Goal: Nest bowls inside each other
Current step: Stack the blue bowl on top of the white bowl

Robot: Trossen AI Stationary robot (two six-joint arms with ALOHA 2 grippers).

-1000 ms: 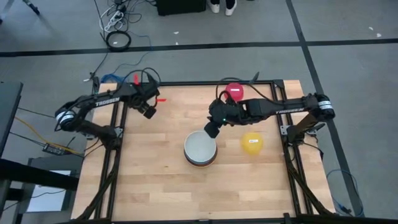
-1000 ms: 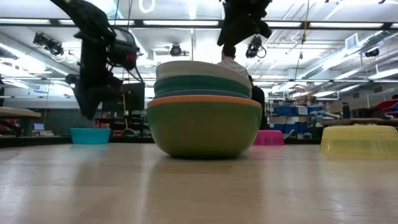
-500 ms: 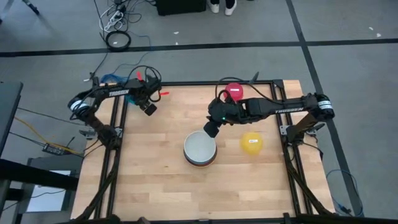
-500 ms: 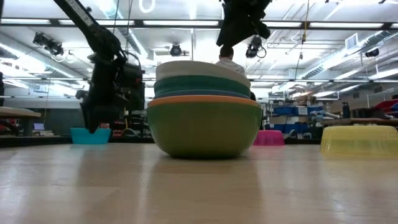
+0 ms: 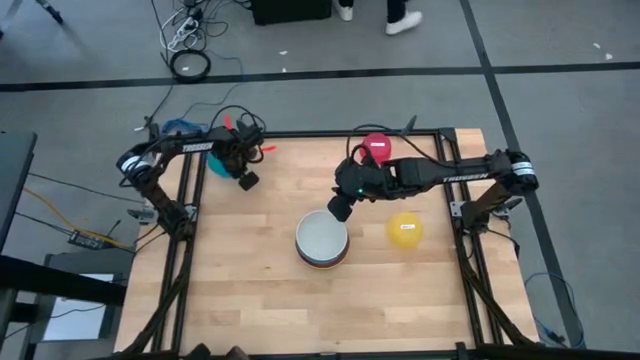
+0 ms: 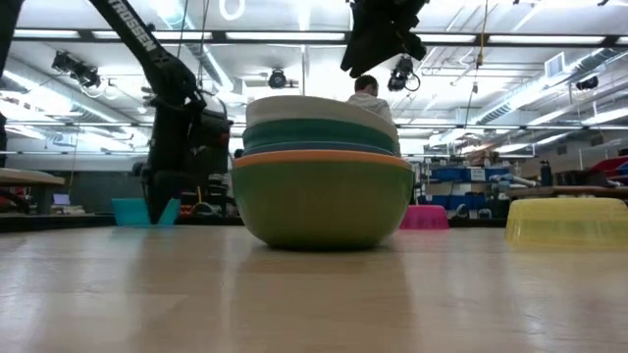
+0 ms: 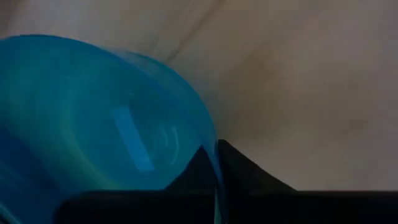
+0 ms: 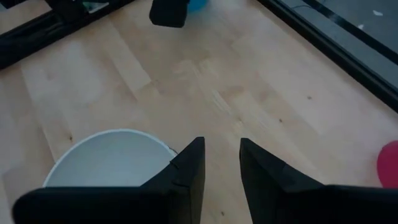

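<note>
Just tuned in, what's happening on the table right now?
The left gripper is down at the far left corner, shut on the rim of the small light blue bowl. The right gripper hovers with its jaws apart and empty just above the stack of nested bowls in the middle, white on top. The red bowl and yellow bowl wait upside down on the right.

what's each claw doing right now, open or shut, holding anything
Left claw: shut on the rim of the light blue bowl at the table's far left corner.
Right claw: open, empty, hovering by the bowl stack.
</note>
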